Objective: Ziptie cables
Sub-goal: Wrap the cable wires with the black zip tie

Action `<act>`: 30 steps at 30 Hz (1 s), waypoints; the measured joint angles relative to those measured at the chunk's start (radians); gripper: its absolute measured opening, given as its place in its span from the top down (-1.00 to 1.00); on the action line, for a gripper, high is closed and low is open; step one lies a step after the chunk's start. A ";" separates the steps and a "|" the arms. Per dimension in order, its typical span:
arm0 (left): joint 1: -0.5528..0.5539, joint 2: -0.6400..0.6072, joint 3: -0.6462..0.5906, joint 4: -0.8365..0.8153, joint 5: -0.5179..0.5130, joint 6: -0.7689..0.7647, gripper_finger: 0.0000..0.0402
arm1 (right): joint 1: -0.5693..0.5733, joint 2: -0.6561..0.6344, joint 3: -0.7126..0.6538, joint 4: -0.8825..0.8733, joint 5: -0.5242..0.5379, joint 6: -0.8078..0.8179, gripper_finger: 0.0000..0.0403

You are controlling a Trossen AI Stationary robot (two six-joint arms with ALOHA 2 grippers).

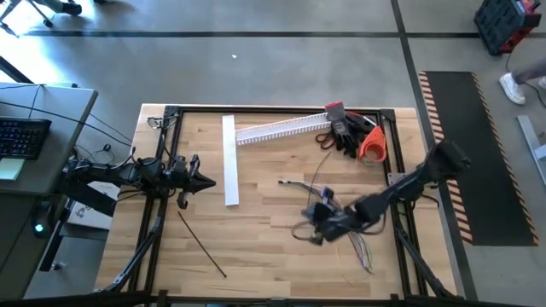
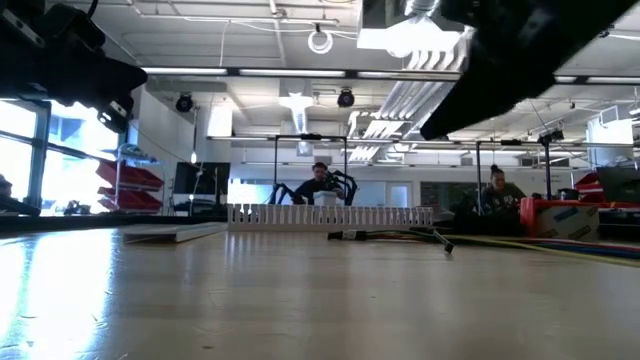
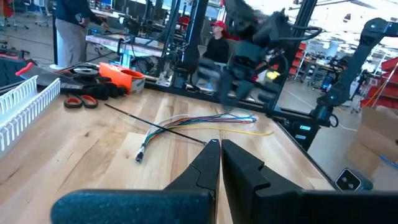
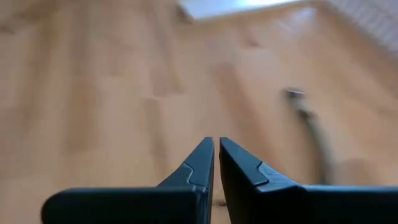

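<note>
Your right pincer [image 1: 317, 223] hangs over the right half of the desk [image 1: 264, 239], above the tangle of cables [image 1: 337, 209], with its fingers pressed together and nothing between them. From its own wrist camera you see the two dark fingertips [image 4: 205, 155] meeting over bare wood, with a blurred wire end [image 4: 305, 112] off to one side. Whether the pincer touches the cables, you cannot tell from above.

Your left pincer [image 1: 207, 181] waits over the left half of the desk, also closed and empty, pointing toward the flat white strip [image 1: 229, 158]. In its wrist view the tips [image 3: 214, 152] meet just short of a thin black ziptie [image 3: 149, 123] that lies across the wood beside the coloured wire ends [image 3: 217, 119] and the small connector [image 3: 140, 156].

The cables spread from the connector [image 1: 284, 181] near the desk's middle down to loose coloured ends [image 1: 363, 251] toward the near right edge. A long black ziptie [image 1: 201, 245] lies diagonally on the left part of the desk, well apart from the cables.

At the far edge you have the white slotted channel [image 1: 281, 130], lying at a slant, and next to it dark gloves [image 1: 350, 132] and an orange object [image 1: 373, 145]. People [image 2: 322, 180] show in the room beyond the desk.
</note>
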 joint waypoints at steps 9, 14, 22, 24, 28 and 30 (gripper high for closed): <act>0.000 0.000 0.000 0.000 0.002 -0.001 1.00 | 0.083 0.113 -0.184 0.565 -0.004 0.030 0.94; 0.000 0.000 0.000 0.000 0.003 -0.064 1.00 | 0.067 0.162 -0.185 0.562 0.009 0.060 0.93; 0.000 0.000 0.000 0.000 0.001 -0.070 1.00 | 0.027 0.139 -0.131 0.385 0.004 -0.016 0.54; 0.000 0.000 0.000 0.000 -0.001 -0.069 1.00 | 0.021 0.126 -0.072 0.217 0.002 -0.048 0.39; 0.000 0.000 0.000 0.001 -0.007 -0.069 1.00 | 0.010 0.118 0.099 -0.250 0.000 -0.057 0.12; 0.000 0.000 0.000 0.003 -0.014 -0.069 1.00 | 0.006 0.118 0.180 -0.431 -0.006 -0.084 0.03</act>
